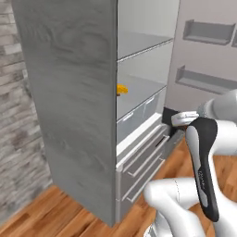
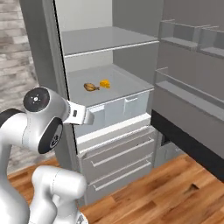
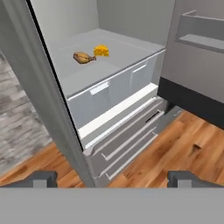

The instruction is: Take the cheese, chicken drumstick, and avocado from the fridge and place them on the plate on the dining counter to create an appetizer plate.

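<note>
The fridge (image 1: pixel 69 92) stands open ahead of me. On its middle shelf (image 2: pixel 118 83) lie the yellow cheese (image 2: pixel 105 83) (image 3: pixel 101 50) and, just left of it, the golden-brown chicken drumstick (image 2: pixel 91 87) (image 3: pixel 83 57). From the left base view a sliver of the cheese (image 1: pixel 121 89) peeks past the fridge's side wall. My gripper (image 3: pixel 113 179) is open with nothing between its fingers, held outside the fridge, below and in front of that shelf. The avocado, the plate and the dining counter are out of view.
The fridge door (image 2: pixel 188 74) with grey bins is swung open on the right, its dark lower edge low over the wooden floor (image 3: pixel 175 144). Translucent drawers (image 3: pixel 109 94) and grey pull-out drawers (image 2: pixel 118 157) sit under the shelf. A brick wall (image 1: pixel 18 115) is at left.
</note>
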### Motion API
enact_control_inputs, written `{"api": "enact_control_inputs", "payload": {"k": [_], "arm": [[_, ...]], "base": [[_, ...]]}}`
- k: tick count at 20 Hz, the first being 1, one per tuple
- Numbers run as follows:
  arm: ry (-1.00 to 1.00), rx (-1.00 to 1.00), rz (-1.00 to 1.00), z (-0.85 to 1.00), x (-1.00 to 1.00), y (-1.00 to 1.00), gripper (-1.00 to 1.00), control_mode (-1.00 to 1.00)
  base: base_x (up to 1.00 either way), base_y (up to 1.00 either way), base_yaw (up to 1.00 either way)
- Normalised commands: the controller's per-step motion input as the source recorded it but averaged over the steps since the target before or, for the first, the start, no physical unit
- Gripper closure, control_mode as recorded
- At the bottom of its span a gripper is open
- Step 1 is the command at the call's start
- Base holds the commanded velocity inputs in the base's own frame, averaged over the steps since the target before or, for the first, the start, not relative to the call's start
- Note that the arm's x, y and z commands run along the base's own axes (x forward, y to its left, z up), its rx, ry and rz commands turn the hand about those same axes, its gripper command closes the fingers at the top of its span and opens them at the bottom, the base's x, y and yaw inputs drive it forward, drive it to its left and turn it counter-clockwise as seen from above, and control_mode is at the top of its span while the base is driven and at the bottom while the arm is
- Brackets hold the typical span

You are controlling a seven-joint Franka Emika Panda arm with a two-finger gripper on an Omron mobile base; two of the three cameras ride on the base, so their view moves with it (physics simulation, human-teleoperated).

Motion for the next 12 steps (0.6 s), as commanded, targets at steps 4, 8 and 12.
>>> {"api": "enact_control_inputs", "payload": {"k": [4, 8, 12], "arm": [[0.0, 0.0, 0.0, 0.0, 0.0, 0.0, -1.0, 1.0], [0.0, 0.0, 0.0, 0.0, 0.0, 0.0, -1.0, 1.0], [0.0, 0.0, 0.0, 0.0, 0.0, 0.0, -1.0, 1.0]], "base": [[0.0, -0.87, 0.36], [0.03, -0.63, 0.39], [0.28, -0.35, 0.43]]}}
